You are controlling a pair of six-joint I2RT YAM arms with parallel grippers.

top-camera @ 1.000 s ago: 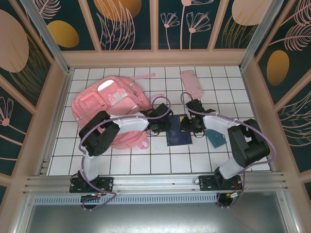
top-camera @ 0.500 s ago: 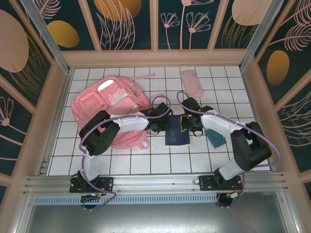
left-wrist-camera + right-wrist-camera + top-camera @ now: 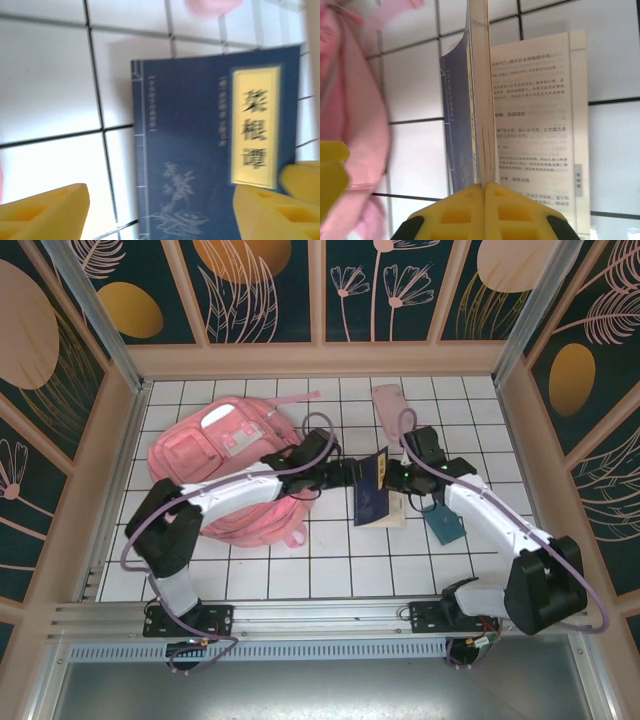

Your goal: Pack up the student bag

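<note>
The student bag (image 3: 225,465), a big pink backpack, lies at the left of the tiled table and shows as a pink blur (image 3: 355,125) in the right wrist view. A dark blue book (image 3: 372,495) stands half opened at the centre. My right gripper (image 3: 398,478) is shut on its cover and a sheaf of pages (image 3: 482,125), held up on edge, while a printed page (image 3: 540,125) lies flat below. My left gripper (image 3: 350,475) is open right beside the book's cover (image 3: 200,165), its yellow fingers (image 3: 45,212) on either side and not touching.
A small flat pink pencil pouch (image 3: 393,410) lies at the back, right of centre. A teal card-like item (image 3: 443,523) rests under the right forearm. Wooden walls (image 3: 320,360) with patterned panels close in the table on three sides.
My right gripper has shut on the book's edge and raised the cover and pages upright. My left gripper has opened and let go, and it has risen.
</note>
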